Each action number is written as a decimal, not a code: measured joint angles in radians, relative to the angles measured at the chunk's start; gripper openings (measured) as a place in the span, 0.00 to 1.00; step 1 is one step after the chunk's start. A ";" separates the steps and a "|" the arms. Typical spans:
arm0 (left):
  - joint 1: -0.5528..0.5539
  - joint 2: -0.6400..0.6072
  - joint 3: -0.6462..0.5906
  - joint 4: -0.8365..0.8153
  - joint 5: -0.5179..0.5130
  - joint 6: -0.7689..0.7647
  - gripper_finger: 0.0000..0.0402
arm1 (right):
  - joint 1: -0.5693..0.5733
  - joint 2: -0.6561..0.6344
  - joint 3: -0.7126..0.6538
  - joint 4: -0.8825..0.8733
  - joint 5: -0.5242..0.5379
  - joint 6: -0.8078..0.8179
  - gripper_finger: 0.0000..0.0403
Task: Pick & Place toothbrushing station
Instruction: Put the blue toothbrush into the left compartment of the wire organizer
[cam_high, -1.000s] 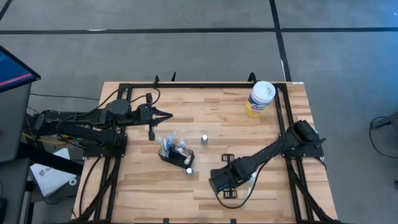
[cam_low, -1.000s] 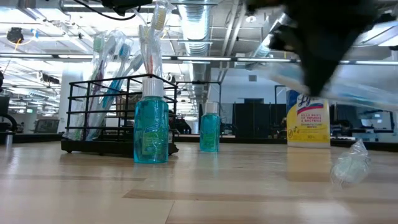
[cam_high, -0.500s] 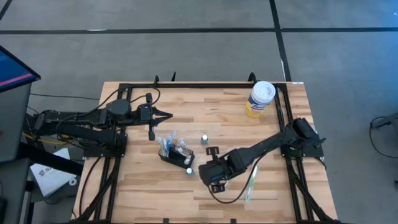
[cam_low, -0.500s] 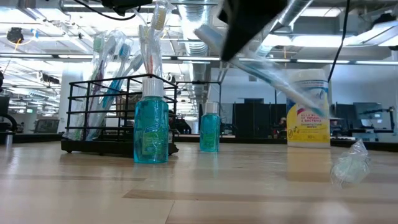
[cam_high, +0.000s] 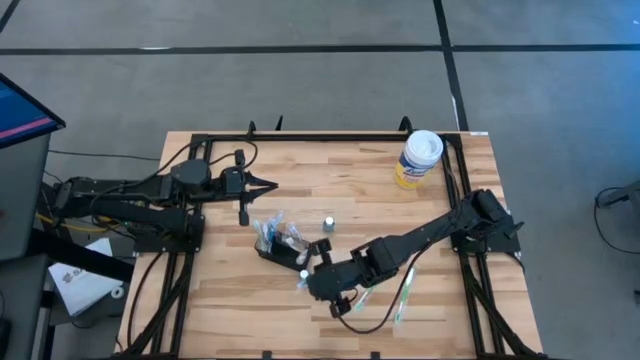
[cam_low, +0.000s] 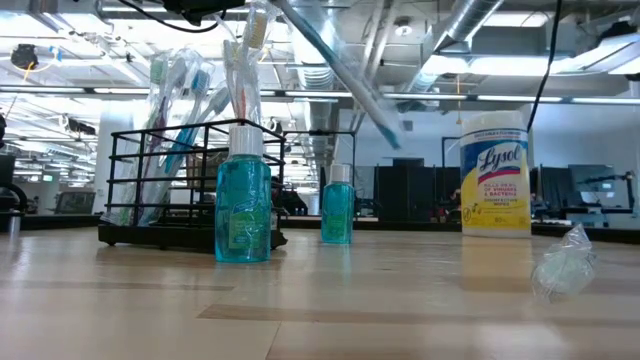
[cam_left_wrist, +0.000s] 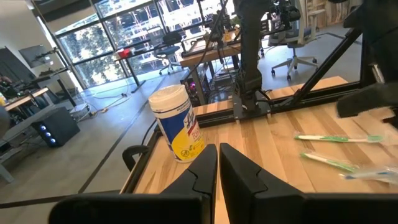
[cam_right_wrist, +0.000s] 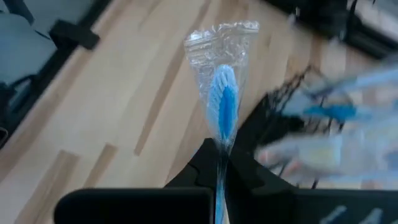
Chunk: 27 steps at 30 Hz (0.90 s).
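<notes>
The toothbrushing station (cam_high: 272, 247) is a black wire rack (cam_low: 128, 170) standing on the table left of centre, with several wrapped toothbrushes upright in it. A teal bottle (cam_low: 243, 205) stands at its near side and a second one (cam_low: 337, 205) farther right. My right gripper (cam_high: 314, 283) hovers just right of the rack, shut on a clear-wrapped blue toothbrush (cam_right_wrist: 222, 102). That brush shows in the low view as a slanted bar (cam_low: 345, 75) high above the table. My left gripper (cam_high: 268, 183) waits shut beyond the rack, level (cam_left_wrist: 218, 167). My right gripper pinches the wrapped toothbrush between its two fingers (cam_right_wrist: 202, 165), on the shaft just behind the bristle head (cam_right_wrist: 221, 142). The head and the wrapper's end stick out past the fingertips. The brush is lifted clear of the table and slants.
A yellow wipes canister with a white lid (cam_high: 418, 158) stands at the far right corner. Loose toothbrushes (cam_high: 405, 290) lie on the wood right of my right gripper (cam_left_wrist: 339, 138). A crumpled clear wrapper (cam_low: 565, 265) lies near the front right.
My right gripper has risen and gone toward the table's left, toward the rack, rolling and tipping as it went. The wrapped toothbrush has travelled with it and now slants higher above the table.
</notes>
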<state>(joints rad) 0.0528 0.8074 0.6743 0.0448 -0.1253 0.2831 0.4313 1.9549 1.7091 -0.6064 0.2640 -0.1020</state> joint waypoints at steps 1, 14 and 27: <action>0.000 0.000 0.000 0.000 0.000 0.000 0.03 | 0.000 0.000 0.004 0.015 0.000 -0.013 0.00; 0.000 0.000 0.000 0.000 0.000 0.000 0.03 | 0.036 0.000 0.078 0.195 -0.003 -0.131 0.00; 0.000 0.000 0.000 -0.001 0.000 0.000 0.03 | 0.056 0.000 0.082 0.411 0.000 -0.195 0.00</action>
<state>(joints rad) 0.0528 0.8074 0.6743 0.0443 -0.1253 0.2829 0.4868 1.9549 1.7912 -0.1956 0.2642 -0.2970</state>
